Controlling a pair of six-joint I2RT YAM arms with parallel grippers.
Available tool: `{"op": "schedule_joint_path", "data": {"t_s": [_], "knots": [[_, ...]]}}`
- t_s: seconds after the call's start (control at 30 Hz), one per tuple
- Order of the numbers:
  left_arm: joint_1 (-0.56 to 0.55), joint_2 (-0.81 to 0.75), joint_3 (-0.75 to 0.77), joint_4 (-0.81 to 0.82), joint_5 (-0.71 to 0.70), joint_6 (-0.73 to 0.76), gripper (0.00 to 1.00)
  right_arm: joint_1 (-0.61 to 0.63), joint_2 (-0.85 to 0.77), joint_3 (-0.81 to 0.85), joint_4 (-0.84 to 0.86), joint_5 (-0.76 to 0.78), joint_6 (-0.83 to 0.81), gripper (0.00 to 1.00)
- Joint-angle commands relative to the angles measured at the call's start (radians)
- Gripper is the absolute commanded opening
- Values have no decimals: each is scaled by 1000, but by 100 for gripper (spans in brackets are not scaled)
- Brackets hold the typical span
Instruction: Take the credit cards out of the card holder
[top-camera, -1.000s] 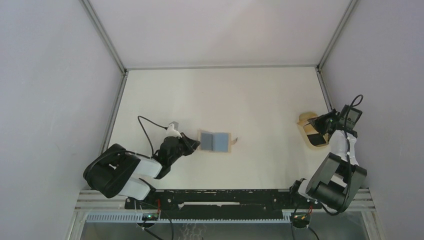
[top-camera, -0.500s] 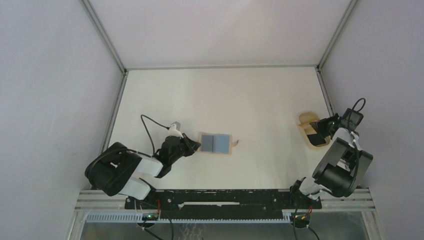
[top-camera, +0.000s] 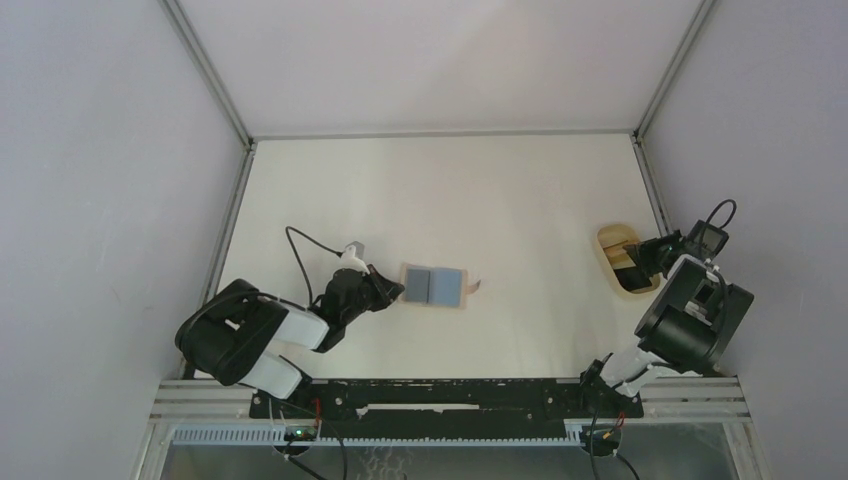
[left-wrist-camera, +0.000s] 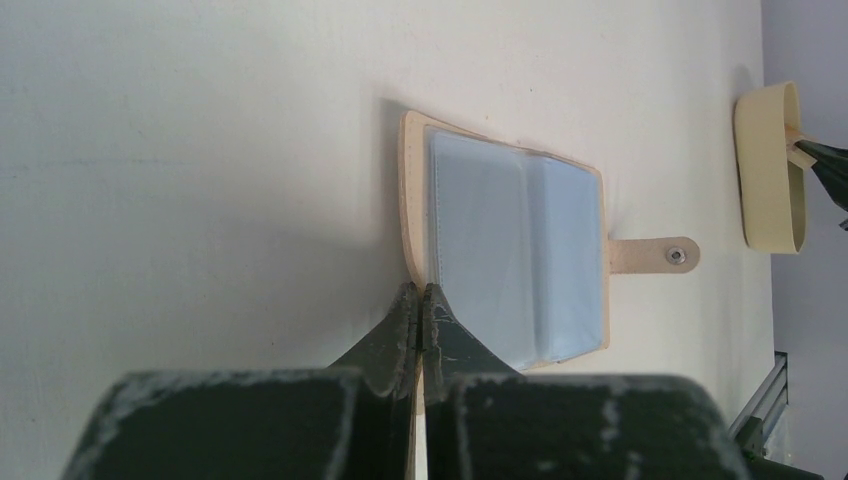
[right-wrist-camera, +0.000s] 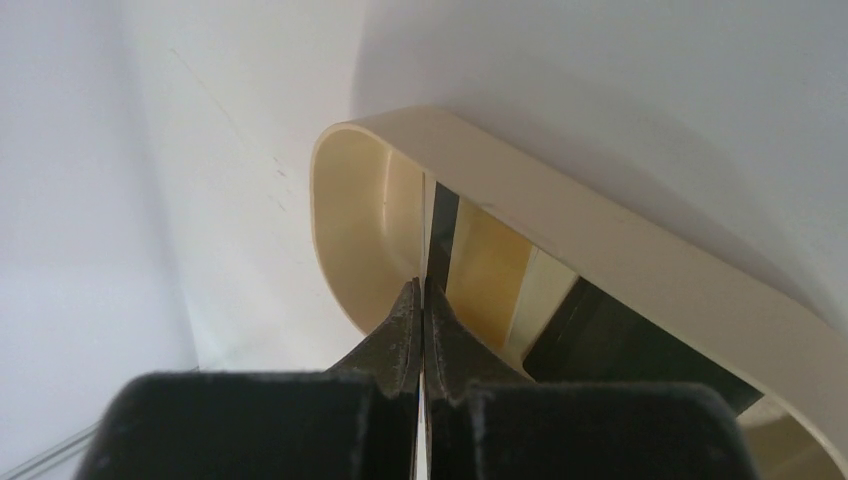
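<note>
As card holder (top-camera: 434, 287) lies open, tray (top-camera: 604, 250) apart

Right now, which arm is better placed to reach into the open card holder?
Probably the left: the left tool sits shut at the card holder's edge, while the right tool is shut over the tray, far off to the right side.

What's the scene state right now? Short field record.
card holder: open flat on table, pale blue sleeves up, snap tab sticking out
left gripper: shut, tips at card holder's edge
oval tray: at table's right edge, black card inside
right gripper: shut, tips at the oval tray beside a thin card edge; whether it grips the card is unclear
</note>
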Motion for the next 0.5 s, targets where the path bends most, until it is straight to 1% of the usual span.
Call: {"op": "schedule_joint_path", "data": {"t_s": [0.0, 0.23, 0.47], "knots": [[2, 10, 35, 2, 19, 18, 0, 1, 18, 20, 66, -18, 20, 0], [5, 13, 33, -2, 19, 17, 0, 40, 35, 38, 60, 21, 8, 0], [8, -3, 30, -18, 23, 21, 0, 84, 50, 55, 44, 66, 6, 7]]}}
